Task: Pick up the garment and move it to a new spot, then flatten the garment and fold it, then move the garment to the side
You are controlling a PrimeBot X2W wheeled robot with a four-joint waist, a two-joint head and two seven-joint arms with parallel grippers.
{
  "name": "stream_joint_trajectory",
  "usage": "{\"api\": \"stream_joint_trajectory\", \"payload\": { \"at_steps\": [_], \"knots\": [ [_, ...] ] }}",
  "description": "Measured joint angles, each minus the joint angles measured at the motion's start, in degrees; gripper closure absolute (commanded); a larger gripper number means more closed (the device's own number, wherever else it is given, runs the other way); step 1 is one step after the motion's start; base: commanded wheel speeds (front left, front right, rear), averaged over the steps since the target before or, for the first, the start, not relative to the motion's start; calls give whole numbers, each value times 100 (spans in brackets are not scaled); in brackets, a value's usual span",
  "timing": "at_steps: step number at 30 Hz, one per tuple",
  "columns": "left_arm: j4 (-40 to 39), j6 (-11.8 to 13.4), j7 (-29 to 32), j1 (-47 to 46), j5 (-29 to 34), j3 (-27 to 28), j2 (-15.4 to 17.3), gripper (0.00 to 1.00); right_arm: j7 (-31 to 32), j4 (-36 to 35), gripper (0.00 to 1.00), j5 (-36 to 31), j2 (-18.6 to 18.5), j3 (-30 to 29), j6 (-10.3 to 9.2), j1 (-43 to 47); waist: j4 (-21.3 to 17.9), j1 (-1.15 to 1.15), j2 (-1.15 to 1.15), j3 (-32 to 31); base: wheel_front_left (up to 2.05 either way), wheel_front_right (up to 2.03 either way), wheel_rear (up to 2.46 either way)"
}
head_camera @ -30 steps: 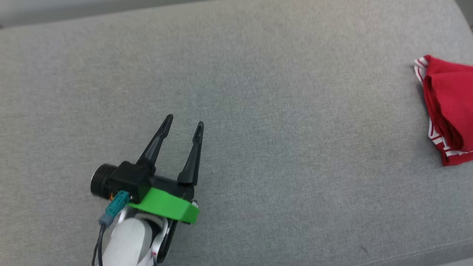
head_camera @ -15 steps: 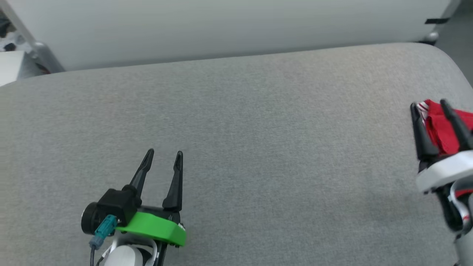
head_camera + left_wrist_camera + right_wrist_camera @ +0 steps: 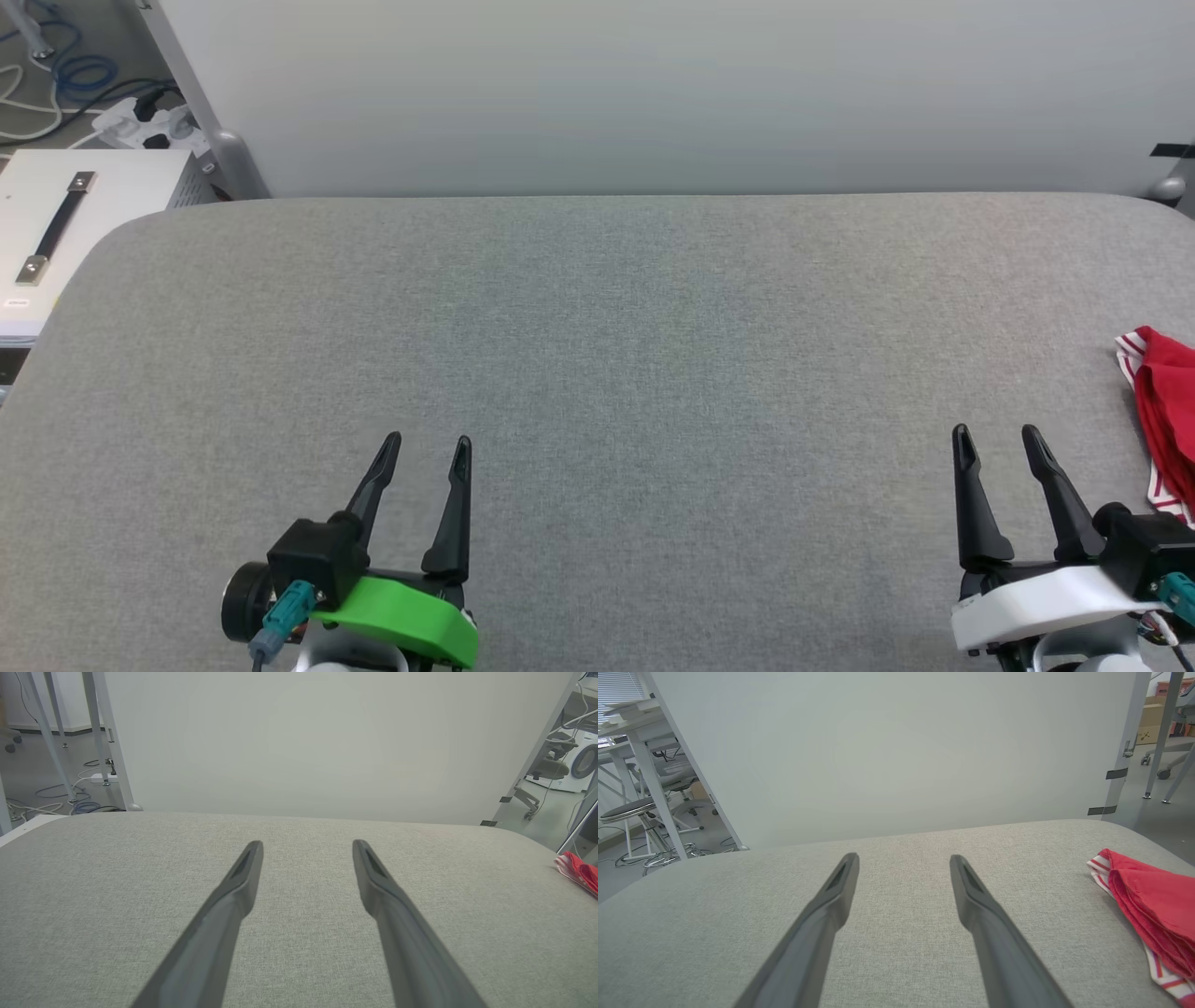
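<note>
Grey padded tabletop is stretching across in front of the robot, w/ a white backdrop panel standing behind it. Off its left end a white case w/ a handle is sitting.

Red garment is lying bunched at the far right edge of the pad, striped trim showing, partly cut off in head view. Right wrist cam is showing the garment as a folded-over stack, just right of that arm's fingers and not touching them.

Front-left, the left gripper is hovering low w/ fingers spread and nothing btwn them. Front-right, the right gripper is hovering likewise: spread, carrying nothing, near the garment but apart from it. The 2 grippers are pointing fwd in parallel, which is reading as a parked pose imo.

Judgement: garment is looking folded and set aside, so the task is prob at its tail end, w/ arms sitting clear so thin fabric isn't getting dragged. Can't confirm fold quality, as the print is hidden. Risk: right arm snagging the trim if swinging right.
</note>
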Motion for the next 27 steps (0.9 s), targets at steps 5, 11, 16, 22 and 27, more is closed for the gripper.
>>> {"api": "stream_joint_trajectory", "payload": {
  "at_steps": [5,11,16,22,27],
  "knots": [
    [-16,0,0,78,86,55,-3,0,-19,-229,0,-100,197,-26,0,90,40,0,0,-56,0,0,0],
    [-94,0,0,81,233,199,-20,0,-24,-299,0,-157,250,-74,0,98,37,0,0,-60,0,0,0],
    [-159,0,0,82,241,214,-27,0,-24,-310,0,-200,257,-93,0,98,39,0,0,-58,0,0,0],
    [-157,0,0,83,283,215,-35,0,-25,-287,0,-188,271,-80,0,99,49,0,0,-30,0,0,0],
    [-146,0,0,83,285,227,-38,0,-25,-285,0,-189,269,-78,0,99,54,0,0,-17,0,0,0]
  ]
}}
